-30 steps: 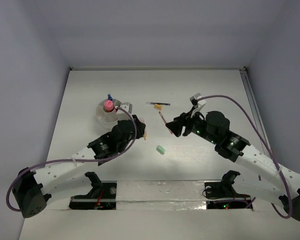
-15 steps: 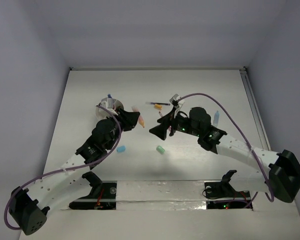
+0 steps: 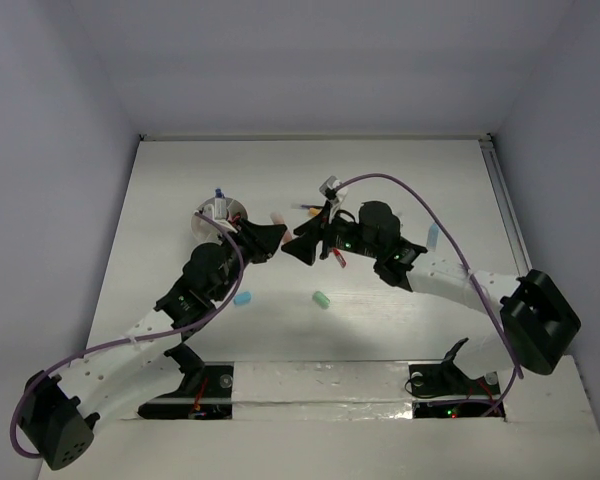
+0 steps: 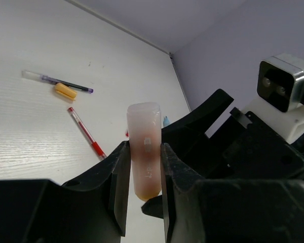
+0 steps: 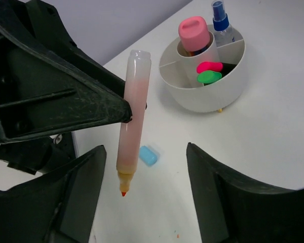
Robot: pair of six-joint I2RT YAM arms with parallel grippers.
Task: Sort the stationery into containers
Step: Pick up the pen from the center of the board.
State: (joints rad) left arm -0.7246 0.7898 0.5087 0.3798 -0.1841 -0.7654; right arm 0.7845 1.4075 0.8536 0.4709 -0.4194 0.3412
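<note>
The peach-orange marker, uncapped, stands nearly upright with its tip down. It is clamped between the fingers of the left claw, above the table, mid-width and toward the far edge. The right claw faces it with fingers spread wide; the marker is in front of the gap and touches neither finger. Just left of the marker stands the divided white cup, holding a pink marker, a blue-topped one, and pink and green caps. From above, the left arm partly covers the cup. A blue eraser lies on the table beside the left arm, with a green eraser to its right, both nearer the front edge. Under the right claw lies a red pen; beyond the claws lie a black pen and a small orange piece.
</note>
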